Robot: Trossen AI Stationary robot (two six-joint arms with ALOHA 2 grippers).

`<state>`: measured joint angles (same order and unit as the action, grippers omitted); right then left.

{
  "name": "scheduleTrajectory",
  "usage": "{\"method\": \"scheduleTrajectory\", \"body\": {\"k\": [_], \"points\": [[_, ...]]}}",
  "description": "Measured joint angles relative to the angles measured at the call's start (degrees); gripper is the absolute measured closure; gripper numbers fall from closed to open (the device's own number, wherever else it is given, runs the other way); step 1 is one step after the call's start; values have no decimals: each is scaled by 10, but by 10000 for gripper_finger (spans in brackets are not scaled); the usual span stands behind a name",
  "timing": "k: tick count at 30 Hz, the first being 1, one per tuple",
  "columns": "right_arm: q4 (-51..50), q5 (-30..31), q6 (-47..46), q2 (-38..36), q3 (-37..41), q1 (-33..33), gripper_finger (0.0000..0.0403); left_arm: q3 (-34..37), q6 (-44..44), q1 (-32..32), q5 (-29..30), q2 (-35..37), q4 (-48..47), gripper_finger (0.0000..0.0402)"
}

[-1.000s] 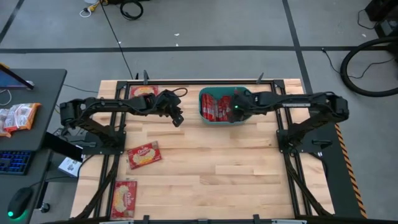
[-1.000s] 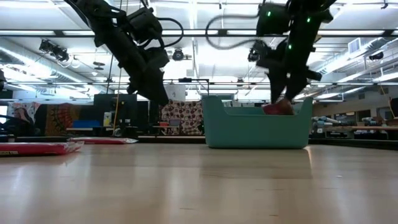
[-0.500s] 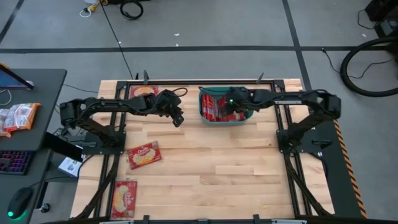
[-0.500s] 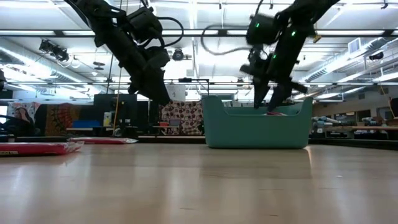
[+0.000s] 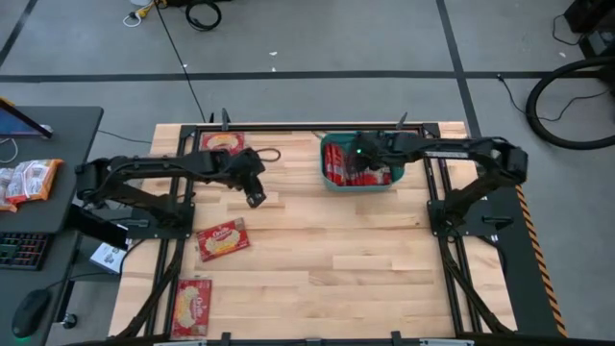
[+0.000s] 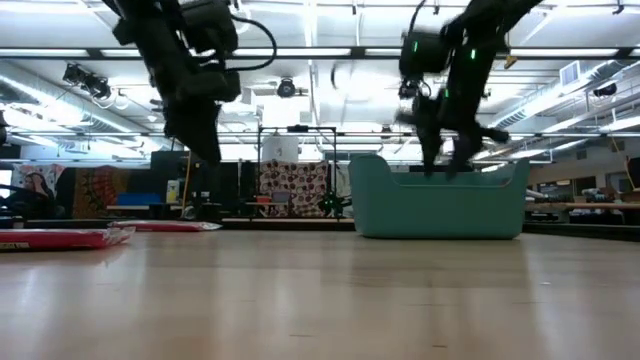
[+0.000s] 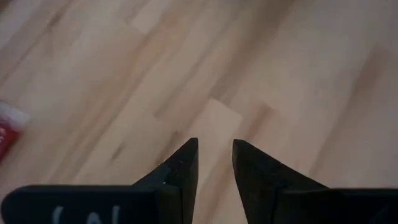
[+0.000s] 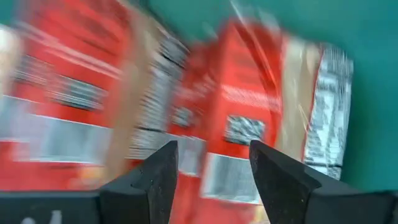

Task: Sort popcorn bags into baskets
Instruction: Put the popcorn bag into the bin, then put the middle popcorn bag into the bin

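where the teal basket (image 5: 362, 164) sits at the far edge of the table (image 5: 317, 250), right of the middle, it is packed with red popcorn bags (image 5: 357, 165) lying close together, some showing their printed backs. in the low view the basket (image 6: 440, 205) stands flat on the wood, its rim level, and the bags inside do not show above its wall.

the right gripper (image 5: 356, 163) is over the basket, reaching down into it from the right arm that stretches in from the table's right side. in the right wrist view its two dark fingers (image 8: 155, 180) stand apart with a clear gap, pointing at the bags (image 8: 242, 112) just beyond them; nothing is clamped between them. the teal wall (image 8: 311, 25) shows behind the bags.

three more bags lie outside the basket. one (image 5: 222, 141) is at the far edge near the left arm's upper link, partly hidden by it. another (image 5: 223, 239) lies slightly tilted on the left half of the table, well apart from the basket. the third (image 5: 192, 307) lies at the near left corner, lengthwise toward the table's front.

the left gripper (image 5: 255, 198) hangs above bare wood, left of the basket and well clear of it. in the left wrist view its fingers (image 7: 180, 177) are a little apart, with only planks between them, and a red edge of a bag (image 7: 9, 132) shows at the side.

beside the table on the left is a dark desk (image 5: 58, 144) with pale packets (image 5: 27, 180) on it.
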<state>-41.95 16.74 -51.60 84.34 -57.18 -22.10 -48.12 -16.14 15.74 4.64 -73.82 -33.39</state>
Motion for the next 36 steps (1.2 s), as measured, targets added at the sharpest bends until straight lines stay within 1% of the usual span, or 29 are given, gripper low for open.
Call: {"method": "scheduleTrajectory", "body": {"k": [2,4,8,13,15,17,19,21,24,26,28,31,36], "points": [[6,1,0,-30,-14,7,199,0,-13,-24,0,8,-22,296],[8,16,1,-56,-28,20,199,0,-33,-60,-1,10,-50,296],[36,44,23,-109,-46,56,199,0,-107,-156,-20,8,-141,296],[47,62,39,-152,-46,109,199,0,-279,-270,-21,7,-278,296],[47,62,46,-160,-46,132,199,9,-346,-298,-23,7,-307,296],[46,62,55,-166,-46,159,199,31,-408,-311,-28,7,-309,296],[46,62,56,-172,-46,187,199,63,-469,-312,-32,7,-280,296],[46,62,57,-176,-46,220,199,100,-514,-311,-32,6,-225,296],[46,64,57,-181,-46,275,199,150,-560,-303,-18,5,-127,296],[46,63,52,-181,-46,309,199,166,-581,-294,-5,-3,-78,296],[45,63,52,-180,-46,341,199,166,-578,-290,17,-16,-29,298],[47,63,46,-179,-42,375,199,154,-540,-291,56,-42,65,308],[46,81,23,-179,-26,406,199,96,-459,-291,80,-117,274,324]]}}
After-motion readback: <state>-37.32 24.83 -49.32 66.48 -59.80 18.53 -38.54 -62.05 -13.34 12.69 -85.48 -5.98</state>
